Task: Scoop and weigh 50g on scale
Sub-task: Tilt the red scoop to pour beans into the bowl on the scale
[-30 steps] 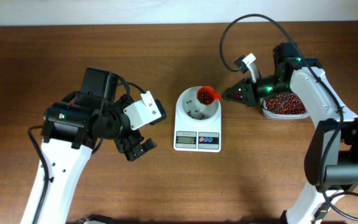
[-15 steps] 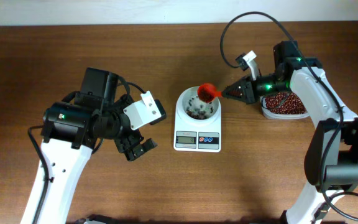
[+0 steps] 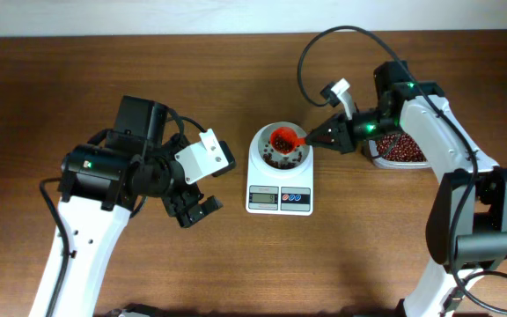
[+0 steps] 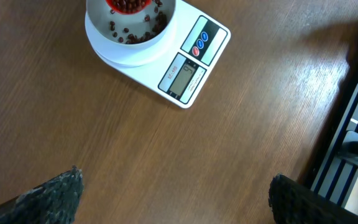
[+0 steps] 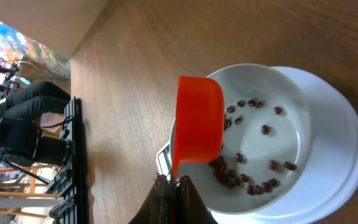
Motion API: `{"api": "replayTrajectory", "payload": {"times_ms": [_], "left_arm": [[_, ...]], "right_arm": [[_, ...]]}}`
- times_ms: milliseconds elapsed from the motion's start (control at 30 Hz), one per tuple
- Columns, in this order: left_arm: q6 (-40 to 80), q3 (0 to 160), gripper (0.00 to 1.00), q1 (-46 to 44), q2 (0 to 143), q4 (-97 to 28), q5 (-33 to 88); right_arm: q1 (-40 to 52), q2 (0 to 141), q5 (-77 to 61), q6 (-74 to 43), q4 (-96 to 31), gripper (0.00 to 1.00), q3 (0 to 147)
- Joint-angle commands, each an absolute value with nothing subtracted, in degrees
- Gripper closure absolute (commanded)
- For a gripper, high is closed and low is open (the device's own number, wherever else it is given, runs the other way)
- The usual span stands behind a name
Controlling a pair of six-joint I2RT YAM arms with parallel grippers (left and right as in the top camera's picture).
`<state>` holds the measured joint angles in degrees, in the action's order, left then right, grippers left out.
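The white scale [image 3: 279, 195] stands mid-table with its round white bowl [image 3: 260, 151] on top. Red beans [image 5: 229, 176] lie scattered in the bowl [image 5: 319, 124]. My right gripper [image 3: 310, 140] is shut on the handle of an orange scoop [image 3: 282, 139], which holds beans over the bowl. In the right wrist view the scoop [image 5: 199, 118] shows its back, with the gripper [image 5: 173, 184] clamped on its thin handle. My left gripper [image 3: 193, 210] stands open above bare wood, left of the scale [image 4: 188, 68], its fingertips [image 4: 55, 196] wide apart.
A clear tub [image 3: 404, 151] of red beans sits to the right of the scale, under my right arm. A black cable [image 3: 324, 44] loops above the right arm. The table's far edge runs along the top of the overhead view.
My right gripper has moved left and turned the scoop over the bowl, and beans have dropped into the bowl. The left arm has not moved.
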<state>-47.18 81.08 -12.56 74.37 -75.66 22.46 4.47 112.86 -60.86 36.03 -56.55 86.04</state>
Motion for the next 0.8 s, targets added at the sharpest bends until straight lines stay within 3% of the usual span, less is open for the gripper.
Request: {"api": "replayTrajectory", "payload": {"times_ms": [0, 767], "left_arm": [[-47.7, 80.7, 0.01, -12.3, 73.4, -75.7, 22.7], [-47.7, 80.7, 0.01, -12.3, 73.4, -75.7, 22.7]], "right_arm": [[5.0, 113.5, -61.3, 37.3, -56.8, 0.96, 86.2], [5.3, 105.8, -50.5, 35.8, -57.5, 0.96, 87.1]]}}
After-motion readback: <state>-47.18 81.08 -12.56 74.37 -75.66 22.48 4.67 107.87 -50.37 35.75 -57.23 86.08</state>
